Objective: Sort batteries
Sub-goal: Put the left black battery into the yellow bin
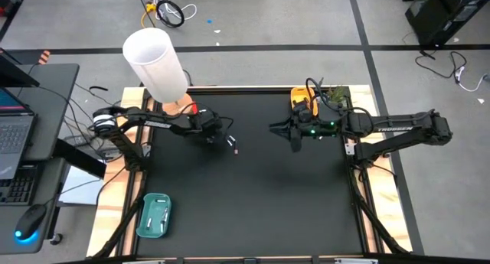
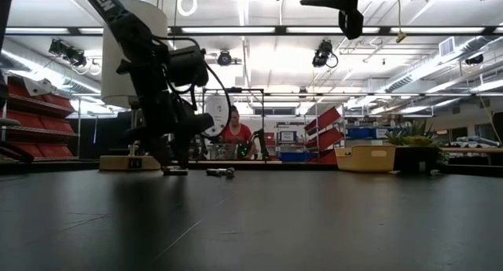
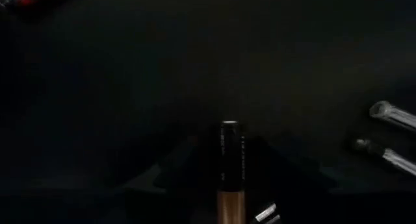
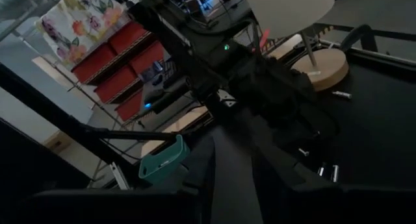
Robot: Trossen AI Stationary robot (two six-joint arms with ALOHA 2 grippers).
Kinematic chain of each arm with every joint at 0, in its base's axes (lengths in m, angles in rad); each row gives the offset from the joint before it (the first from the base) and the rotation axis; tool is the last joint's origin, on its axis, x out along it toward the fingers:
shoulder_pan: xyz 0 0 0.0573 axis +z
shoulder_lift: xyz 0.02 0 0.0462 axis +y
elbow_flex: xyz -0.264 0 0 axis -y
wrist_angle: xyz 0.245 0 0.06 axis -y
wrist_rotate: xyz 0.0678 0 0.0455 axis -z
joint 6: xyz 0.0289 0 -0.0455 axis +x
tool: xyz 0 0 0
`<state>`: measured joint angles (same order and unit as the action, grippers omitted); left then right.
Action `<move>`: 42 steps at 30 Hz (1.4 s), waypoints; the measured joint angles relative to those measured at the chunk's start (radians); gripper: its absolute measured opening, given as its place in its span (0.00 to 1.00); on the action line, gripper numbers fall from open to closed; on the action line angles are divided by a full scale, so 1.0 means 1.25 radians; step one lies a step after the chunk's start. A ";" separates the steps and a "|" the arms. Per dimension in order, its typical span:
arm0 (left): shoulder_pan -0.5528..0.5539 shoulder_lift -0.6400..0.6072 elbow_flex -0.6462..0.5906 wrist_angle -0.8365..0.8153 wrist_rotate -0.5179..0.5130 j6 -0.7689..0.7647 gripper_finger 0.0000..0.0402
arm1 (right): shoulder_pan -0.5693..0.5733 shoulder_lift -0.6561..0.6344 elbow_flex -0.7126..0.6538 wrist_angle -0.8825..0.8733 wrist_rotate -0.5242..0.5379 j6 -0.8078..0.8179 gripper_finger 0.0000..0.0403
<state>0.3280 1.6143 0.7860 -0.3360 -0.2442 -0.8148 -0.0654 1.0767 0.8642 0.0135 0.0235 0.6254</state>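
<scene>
Down at the desk (image 1: 253, 210), my left tool (image 1: 215, 136) sits closed on a battery, beside loose ones; right tool's (image 1: 295, 134) spread I cannot tell.

We see bare desk (image 1: 253, 210) across the middle and front. At the back, the lamp (image 1: 157, 65) crowds the left hand (image 1: 213, 135), and loose batteries (image 1: 232, 145) lie just beside it.
</scene>
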 joint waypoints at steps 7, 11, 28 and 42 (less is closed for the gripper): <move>0.000 0.028 0.003 0.001 -0.006 0.021 0.30 | 0.000 0.000 0.000 0.000 0.009 0.003 0.22; 0.000 0.029 0.003 0.007 -0.005 0.047 0.13 | 0.000 0.000 0.000 0.000 0.010 0.003 0.22; 0.038 -0.108 0.001 0.183 0.015 0.035 0.13 | -0.005 0.001 0.000 -0.067 0.124 0.023 0.22; 0.010 -0.141 0.002 0.757 0.130 -0.013 0.13 | -0.044 0.020 0.000 -0.071 0.127 -0.036 0.38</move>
<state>0.3405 1.4380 0.7885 0.6100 -0.0815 -0.8315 -0.1205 1.1013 0.8642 -0.0747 0.1819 0.5799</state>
